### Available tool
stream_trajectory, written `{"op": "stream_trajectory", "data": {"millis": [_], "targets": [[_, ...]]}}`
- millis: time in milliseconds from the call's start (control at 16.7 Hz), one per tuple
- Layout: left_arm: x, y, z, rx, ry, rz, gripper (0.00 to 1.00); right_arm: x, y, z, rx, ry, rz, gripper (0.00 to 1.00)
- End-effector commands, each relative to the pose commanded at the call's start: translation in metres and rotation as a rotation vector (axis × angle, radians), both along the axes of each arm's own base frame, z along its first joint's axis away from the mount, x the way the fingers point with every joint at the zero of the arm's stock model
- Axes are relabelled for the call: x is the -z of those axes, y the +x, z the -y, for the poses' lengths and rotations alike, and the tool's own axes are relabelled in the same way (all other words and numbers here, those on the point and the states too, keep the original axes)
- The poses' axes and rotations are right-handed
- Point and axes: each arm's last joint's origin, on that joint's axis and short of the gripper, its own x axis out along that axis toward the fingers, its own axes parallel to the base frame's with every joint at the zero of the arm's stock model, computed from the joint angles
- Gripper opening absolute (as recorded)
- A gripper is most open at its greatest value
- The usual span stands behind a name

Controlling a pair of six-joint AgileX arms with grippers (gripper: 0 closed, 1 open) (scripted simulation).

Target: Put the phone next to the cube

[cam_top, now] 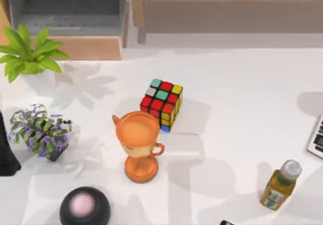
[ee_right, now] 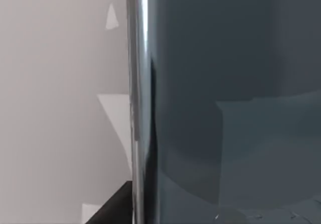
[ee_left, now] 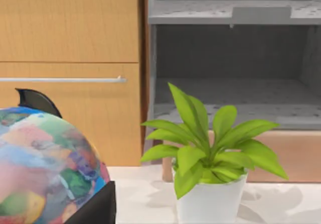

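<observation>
On the white table stood one puzzle cube, one orange trophy cup, one capped bottle of amber liquid, one black dome with a pink top, and two potted plants: one green-leaved, one purple-flowered. One laptop corner lay at the right edge. The left wrist view held one painted globe; the right wrist view, one dark glossy phone with a silvery rim.

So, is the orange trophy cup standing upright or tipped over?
Upright: the orange trophy cup stands on its round base, its open bowl facing up, beside the cube.
</observation>
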Motion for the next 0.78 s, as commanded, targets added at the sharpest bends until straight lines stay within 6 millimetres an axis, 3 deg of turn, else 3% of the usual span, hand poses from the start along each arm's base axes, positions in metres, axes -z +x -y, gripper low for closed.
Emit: {"op": "stream_trajectory", "data": {"millis": [420,780], "targets": [[0.0,0.0,0.0,0.0,0.0,0.0,1.0,0.0,0.0,0.0,0.0,0.0,0.0,0.0],[0.0,0.0,0.0,0.0,0.0,0.0,1.0,-0.022,0.0,0.0,0.0,-0.004,0.007,0.0]]}}
